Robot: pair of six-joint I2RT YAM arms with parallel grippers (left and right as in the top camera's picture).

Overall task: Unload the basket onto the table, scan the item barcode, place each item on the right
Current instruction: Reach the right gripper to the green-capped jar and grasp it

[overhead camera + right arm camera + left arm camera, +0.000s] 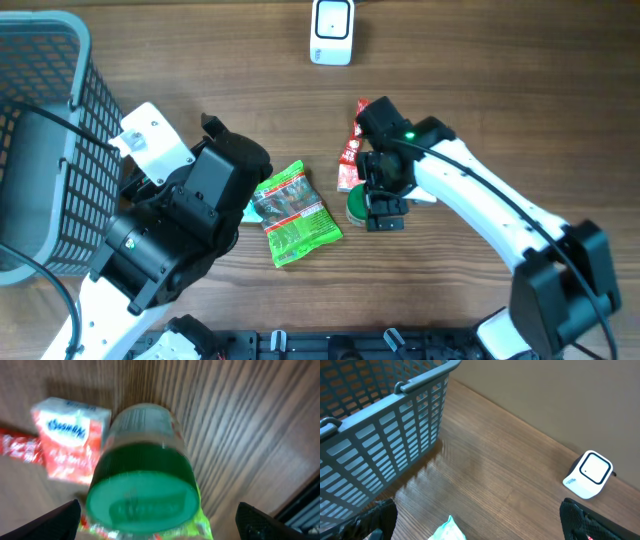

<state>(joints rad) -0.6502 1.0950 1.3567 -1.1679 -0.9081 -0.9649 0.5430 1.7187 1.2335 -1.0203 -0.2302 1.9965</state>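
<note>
Both pairs of jaws spread; the green-lidded jar [142, 495], half-hidden overhead, fills the right wrist view.

Wood-grain table [500, 100] — glossy packet [295, 215], plastic basket [385, 445], smooth green plastic lid [142, 497]

Blurred bottle [142, 495], green cap, upright close under lens. Right pincer [167, 522] fingers [55, 520] spread wide, clear of it. Red-white packet [70, 440] left, on wood table [240, 425].

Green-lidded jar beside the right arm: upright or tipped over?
Upright. The jar shows its round green lid and part of its pale side from overhead, and the right wrist view looks down onto it.
</note>
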